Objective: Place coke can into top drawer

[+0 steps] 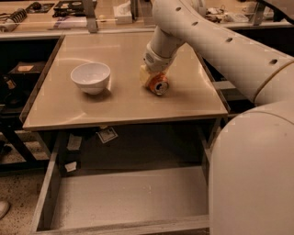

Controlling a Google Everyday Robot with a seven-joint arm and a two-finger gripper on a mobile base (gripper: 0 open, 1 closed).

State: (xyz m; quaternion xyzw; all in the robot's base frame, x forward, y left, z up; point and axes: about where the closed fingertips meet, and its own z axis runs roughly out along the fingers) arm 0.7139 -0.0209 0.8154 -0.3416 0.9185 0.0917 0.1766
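The coke can (pixel 159 85) lies on its side on the beige tabletop (pixel 115 103), right of centre, its silver end facing me. My gripper (pixel 154 80) comes down from the white arm onto the can. A pale finger (pixel 144 73) presses against the can's left side and the other finger is hidden behind it. The gripper is shut on the can, which still rests on the tabletop. The top drawer (pixel 128 197) is pulled open below the table's front edge, and its pale grey bottom is bare.
A white bowl (pixel 90 77) stands on the left of the tabletop. My arm's large white body (pixel 257 174) fills the right side and covers the drawer's right end. Cluttered benches (pixel 69 11) run along the back. Paper tags (pixel 106 135) hang under the tabletop.
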